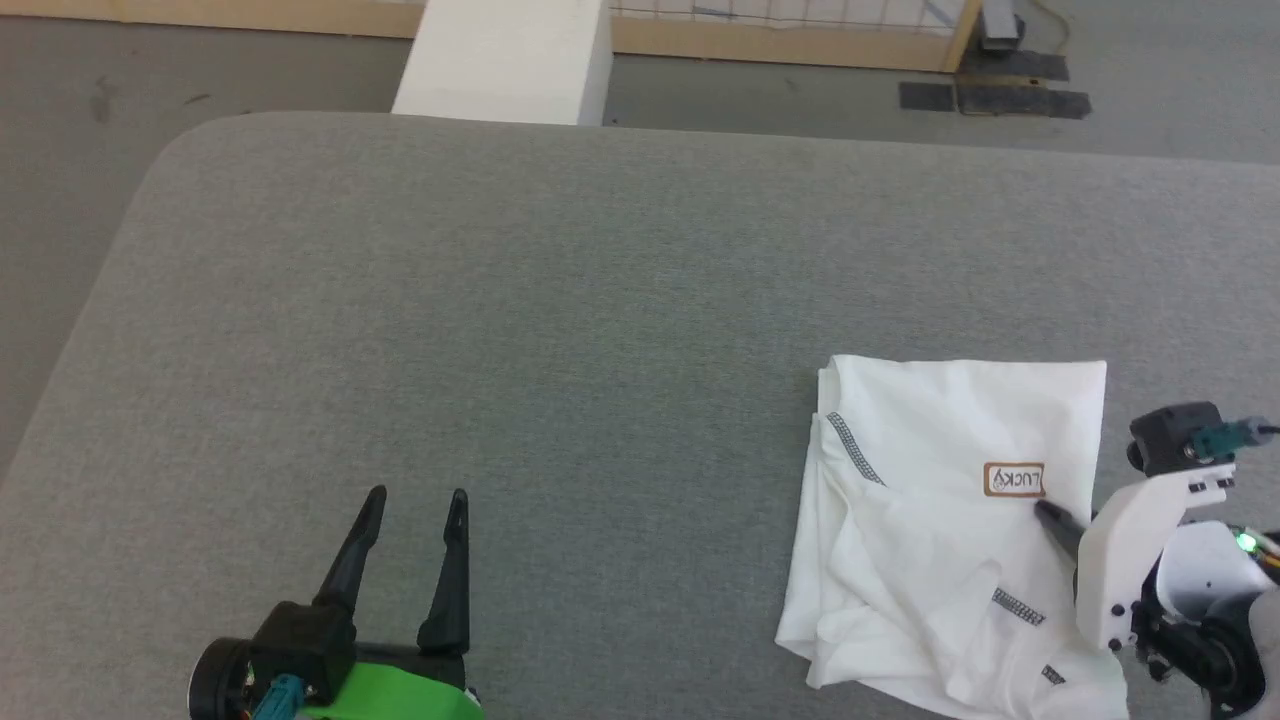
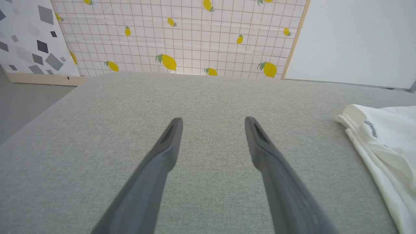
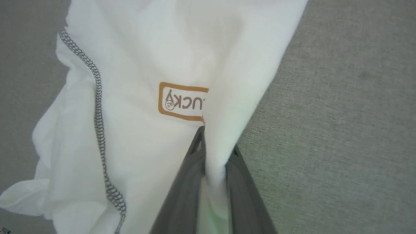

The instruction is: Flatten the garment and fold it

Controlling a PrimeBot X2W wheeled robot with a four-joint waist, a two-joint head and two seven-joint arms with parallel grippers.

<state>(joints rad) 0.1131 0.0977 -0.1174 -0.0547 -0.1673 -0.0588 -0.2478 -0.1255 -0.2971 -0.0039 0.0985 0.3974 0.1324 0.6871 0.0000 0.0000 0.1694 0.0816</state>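
Note:
The garment (image 1: 930, 530), a white shirt with dark zigzag seams and a tan "LUCKY" label, lies bunched and partly folded at the right front of the grey table (image 1: 560, 330). My right gripper (image 1: 1050, 515) is shut on a fold of the garment (image 3: 136, 136) at its right edge, beside the label; the cloth is pinched between the two dark fingers (image 3: 191, 175). My left gripper (image 1: 415, 497) stands open over bare table at the lower left, well away from the cloth. In the left wrist view its fingers (image 2: 169, 143) are spread and the garment (image 2: 386, 136) shows at the right edge.
A white rigid box (image 1: 505, 60) stands past the table's far edge. A lemon-print grid panel (image 2: 182, 35) and a wooden frame (image 1: 780, 40) lie beyond. The table's rounded left corner (image 1: 190, 140) drops to grey floor.

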